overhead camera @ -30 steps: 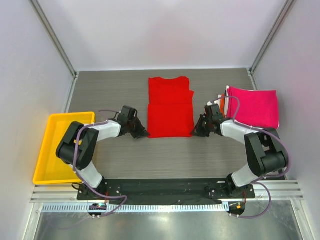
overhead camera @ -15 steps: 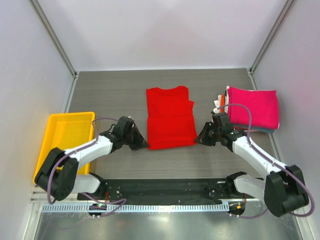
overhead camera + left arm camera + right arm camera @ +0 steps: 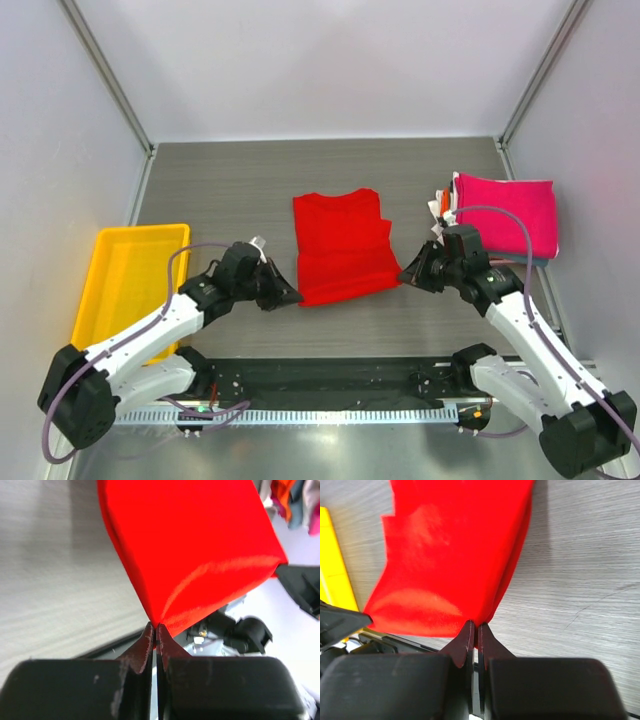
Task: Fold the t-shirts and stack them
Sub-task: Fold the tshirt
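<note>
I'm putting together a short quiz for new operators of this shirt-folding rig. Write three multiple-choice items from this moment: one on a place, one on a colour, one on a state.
1. Where is the yellow tray?
A. at the left edge of the table
B. at the right edge
C. at the far wall

2. What colour tops the folded stack on the right?
A. white
B. magenta-pink
C. grey-blue

3. How do the left gripper and right gripper stand?
A. both open
B. both shut on near corners of the red t-shirt
C. one open, one shut

Answers:
1 A, it lies far left in the top view.
2 B, pink cloth covers the pile.
3 B, each wrist view shows closed fingers pinching red cloth.
</note>
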